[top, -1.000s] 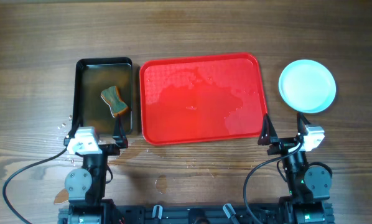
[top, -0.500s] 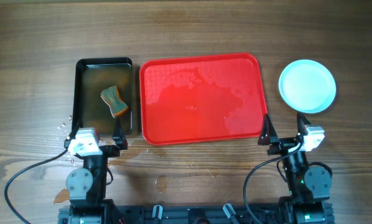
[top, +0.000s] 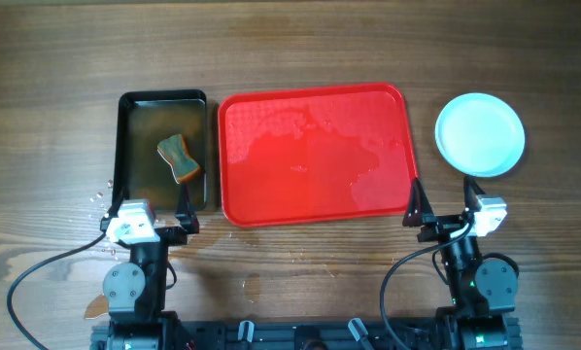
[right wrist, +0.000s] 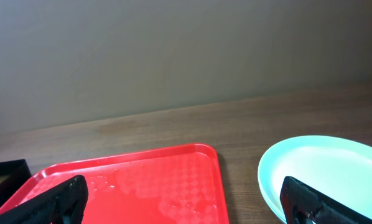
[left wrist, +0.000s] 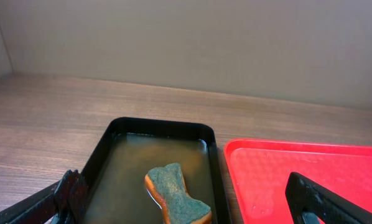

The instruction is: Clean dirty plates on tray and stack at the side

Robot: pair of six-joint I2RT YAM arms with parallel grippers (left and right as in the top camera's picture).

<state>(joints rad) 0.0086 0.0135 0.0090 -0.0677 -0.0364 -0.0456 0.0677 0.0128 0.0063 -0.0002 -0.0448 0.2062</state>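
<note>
The red tray (top: 315,154) lies mid-table, wet, with no plate on it; it also shows in the left wrist view (left wrist: 310,174) and the right wrist view (right wrist: 130,186). The pale mint plates (top: 480,134) sit in one stack on the table right of the tray, also in the right wrist view (right wrist: 323,168). My left gripper (top: 157,209) is open and empty at the near end of the black pan; its fingers show in its wrist view (left wrist: 186,208). My right gripper (top: 444,206) is open and empty near the tray's near right corner and the plate stack (right wrist: 183,202).
A black pan (top: 135,146) holding murky water stands left of the tray, with a blue-green and orange sponge (top: 178,158) in it, seen also in the left wrist view (left wrist: 176,194). Water drops dot the wooden table (top: 300,49) near the front.
</note>
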